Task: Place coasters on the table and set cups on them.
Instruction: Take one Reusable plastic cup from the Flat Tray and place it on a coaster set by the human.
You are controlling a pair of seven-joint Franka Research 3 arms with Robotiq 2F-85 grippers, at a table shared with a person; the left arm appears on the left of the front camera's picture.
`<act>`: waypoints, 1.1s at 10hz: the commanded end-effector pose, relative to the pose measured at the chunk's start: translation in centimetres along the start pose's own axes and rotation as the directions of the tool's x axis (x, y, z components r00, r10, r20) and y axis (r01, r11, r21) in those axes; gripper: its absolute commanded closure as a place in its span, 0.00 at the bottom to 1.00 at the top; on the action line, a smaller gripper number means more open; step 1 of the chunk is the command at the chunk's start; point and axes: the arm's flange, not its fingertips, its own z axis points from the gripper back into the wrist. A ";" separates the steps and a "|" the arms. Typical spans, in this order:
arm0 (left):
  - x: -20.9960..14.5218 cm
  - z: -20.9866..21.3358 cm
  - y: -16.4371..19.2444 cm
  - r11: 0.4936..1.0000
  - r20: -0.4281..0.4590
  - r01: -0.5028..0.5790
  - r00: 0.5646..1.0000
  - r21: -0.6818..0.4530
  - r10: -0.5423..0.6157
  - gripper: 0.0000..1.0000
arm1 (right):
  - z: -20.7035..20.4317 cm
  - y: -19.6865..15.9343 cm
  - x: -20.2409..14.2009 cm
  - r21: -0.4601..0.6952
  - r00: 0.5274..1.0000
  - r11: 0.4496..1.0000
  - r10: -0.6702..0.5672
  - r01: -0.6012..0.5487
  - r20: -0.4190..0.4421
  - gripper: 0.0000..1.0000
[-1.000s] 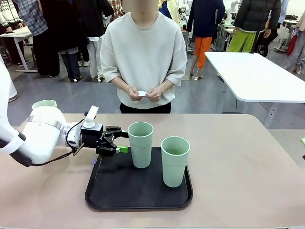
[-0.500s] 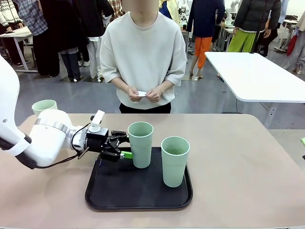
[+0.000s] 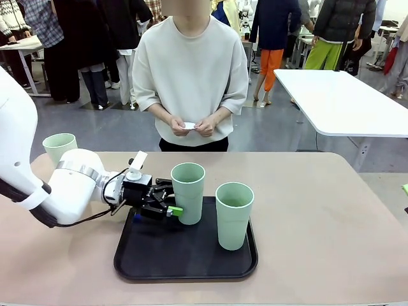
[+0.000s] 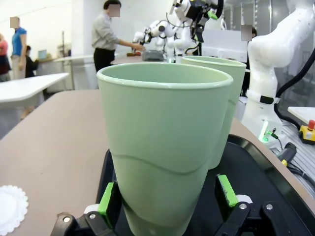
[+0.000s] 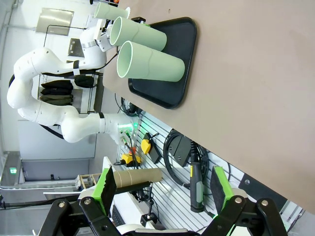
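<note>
1. Left jaws wide, straddling the black tray's (image 3: 185, 262) left cup (image 3: 188, 191).
2. Right jaws wide, empty.
3. Second cup (image 3: 234, 215) on tray; third cup (image 3: 58, 145) on table (image 3: 319, 210), far left.
4. Coaster (image 4: 10, 209) on table near tray; second coaster (image 3: 189, 125) in person's hands (image 3: 207, 129).

Open right pincer (image 5: 162, 186); 2 cups (image 5: 152, 63) on black tray (image 5: 189, 49).

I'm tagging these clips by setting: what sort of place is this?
Probably a robotics lab or demo hall: a white robot arm works at the table, people stand among white work tables behind, and what looks like an emergency-stop button sits beside the rig.
</note>
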 end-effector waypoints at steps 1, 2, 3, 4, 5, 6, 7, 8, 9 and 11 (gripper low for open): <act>-0.2 -1.0 0.4 0.999 0.007 0.038 0.999 -0.009 -0.038 0.00 | -0.2 -0.2 0.1 0.021 1.000 1.000 0.014 -0.014 0.009 0.00; -0.3 -1.3 0.4 0.999 0.016 0.044 0.999 -0.017 -0.044 0.00 | -0.2 -0.2 0.1 0.021 1.000 1.000 0.014 -0.014 0.009 0.00; -0.4 -1.7 0.4 0.999 0.018 0.045 0.999 -0.019 -0.044 0.00 | -0.2 -0.2 0.1 0.021 1.000 1.000 0.014 -0.014 0.009 0.00; -0.4 -1.9 0.3 0.999 0.015 0.044 0.999 -0.028 -0.044 0.00 | -0.2 -0.2 0.1 0.021 1.000 1.000 0.014 -0.014 0.009 0.00; -0.4 -2.1 0.3 0.998 0.009 0.046 0.999 -0.032 -0.046 0.00 | -0.2 -0.2 0.1 0.021 1.000 1.000 0.014 -0.014 0.009 0.00; -0.4 -2.4 0.3 0.998 0.010 0.056 0.998 -0.033 -0.056 0.00 | -0.2 -0.2 0.1 0.021 1.000 1.000 0.014 -0.014 0.009 0.00; -0.3 -2.7 0.2 0.997 0.015 0.064 0.998 -0.035 -0.064 0.00 | -0.2 -0.2 0.1 0.021 1.000 1.000 0.014 -0.014 0.009 0.00; -0.1 -2.9 0.3 0.997 0.011 0.069 0.998 -0.038 -0.069 0.00 | -0.2 -0.2 0.1 0.021 1.000 1.000 0.014 -0.014 0.009 0.00; -0.1 -3.2 0.3 0.997 0.009 0.072 0.997 -0.042 -0.072 0.00 | -0.2 -0.2 0.1 0.021 1.000 1.000 0.014 -0.014 0.009 0.00; -0.1 -3.7 0.5 0.995 0.014 0.087 0.996 -0.047 -0.086 0.08 | -0.2 -0.2 0.1 0.021 1.000 1.000 0.014 -0.014 0.009 0.00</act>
